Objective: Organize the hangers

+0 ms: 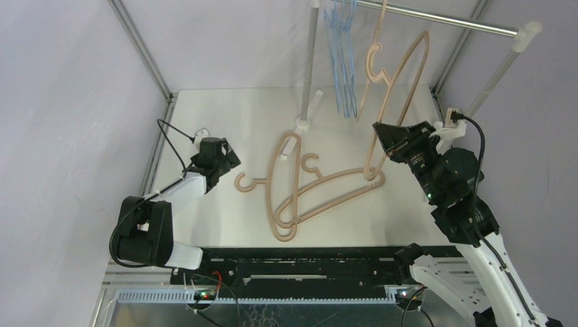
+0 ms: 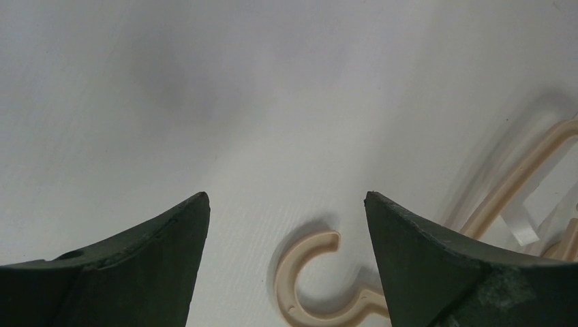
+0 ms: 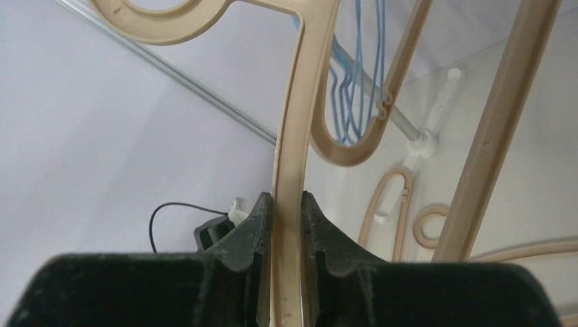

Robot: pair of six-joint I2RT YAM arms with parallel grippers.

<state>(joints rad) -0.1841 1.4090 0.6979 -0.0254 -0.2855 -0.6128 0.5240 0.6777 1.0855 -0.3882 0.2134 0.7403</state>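
Right fingers (image 1: 383, 133) are clenched on a thin bar of a tan hanger (image 3: 293, 136), which is held up and tilted, with its hook well above the fingers near the rail (image 1: 443, 20). Whether the hook is over the rail cannot be told.

Risks:
- The hanger is pinched far from its hook, so it is likely to swing or twist in the grip and miss the rail.
- The blue hangers (image 1: 343, 61) hang just left of the hook and could be snagged or knocked along.
- A release before the hook seats would drop the hanger onto the pair on the counter (image 1: 341, 116).

Room: open counter is seen below the right fingers. A white post (image 1: 501, 68) stands close behind them, so little margin is left to the right.

Left fingers (image 1: 225, 158) are released, with nothing held. The hook (image 2: 281, 276) of a lying hanger sits just ahead of them. The two lying hangers (image 1: 275, 197) overlap, so one would probably be dragged if the other is lifted.
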